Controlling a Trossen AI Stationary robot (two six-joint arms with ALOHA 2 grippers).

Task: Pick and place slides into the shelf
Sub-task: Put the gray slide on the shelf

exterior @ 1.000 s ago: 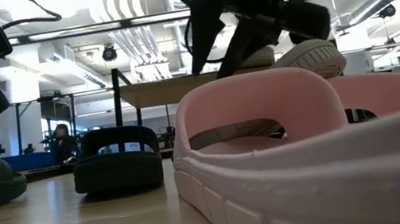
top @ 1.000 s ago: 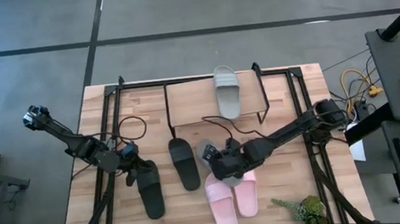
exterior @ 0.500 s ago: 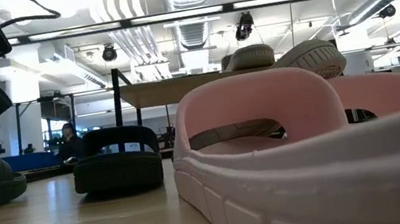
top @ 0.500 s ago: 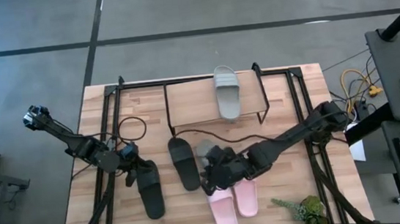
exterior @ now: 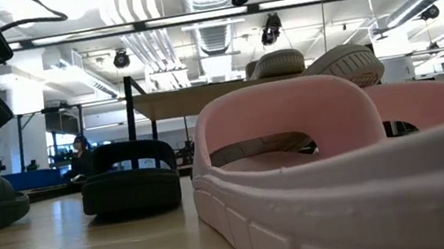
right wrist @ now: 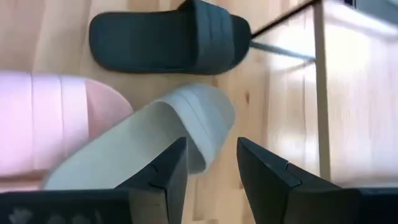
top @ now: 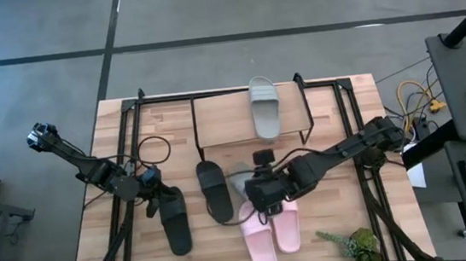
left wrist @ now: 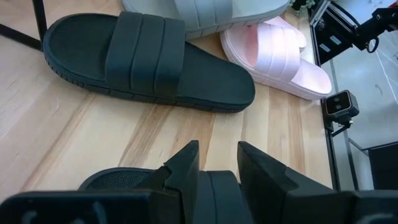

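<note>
Left gripper (top: 156, 200): it sits low at the left side of the table (top: 90, 247), right over the outer black slide (top: 175, 224). Its fingers (left wrist: 186, 163) have a small gap and hold nothing.
Outer black slide: flat on the wood, farthest left of all the slides.
Inner black slide (top: 215, 189): flat on the table, just right of the first one, in front of the shelf.
Shelf (top: 223, 118): at the back middle of the table. One grey-green slide (top: 264, 106) lies on its plank, toward the right end.
Loose grey-green slide (right wrist: 149, 140): on the table between the inner black slide and the pink pair. It looks tipped against a pink one, but that is hard to tell.
Right gripper (top: 261, 198): above the loose grey-green slide, fingers (right wrist: 166, 168) apart, holding nothing.
Pink slides (top: 268, 230): side by side near the front edge.
Small plant (top: 355, 243): front right corner.
</note>
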